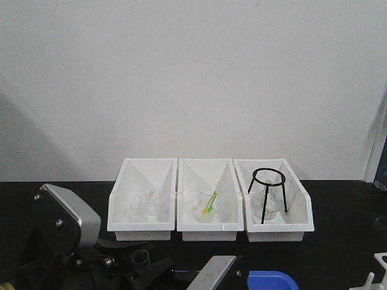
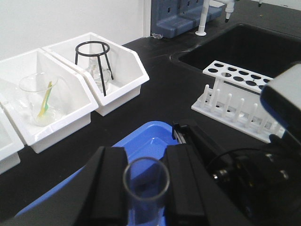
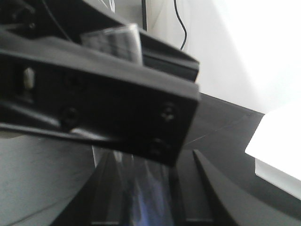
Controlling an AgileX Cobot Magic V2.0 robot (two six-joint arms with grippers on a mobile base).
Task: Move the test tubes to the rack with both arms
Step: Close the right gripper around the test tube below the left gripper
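Judging by the rack (image 2: 237, 75), whose visible holes stood empty in the left wrist view, the transfer was at an early stage, with no tube seated as far as the pictures showed. The left gripper (image 2: 146, 162) was clamped on one test tube (image 2: 146, 188), held upright with its open mouth up, over the blue tray (image 2: 150, 139) and well apart from the rack. In the right wrist view the right gripper (image 3: 141, 188) had what looked like the same tube lying between its fingers, below the block of the left gripper. The blur made it impossible to tell whether those fingers pressed on the glass or stood slack around it. That suggested a hand-over between the arms was under way. Left to do were the left's release, the carry to the rack and the lowering into a hole.
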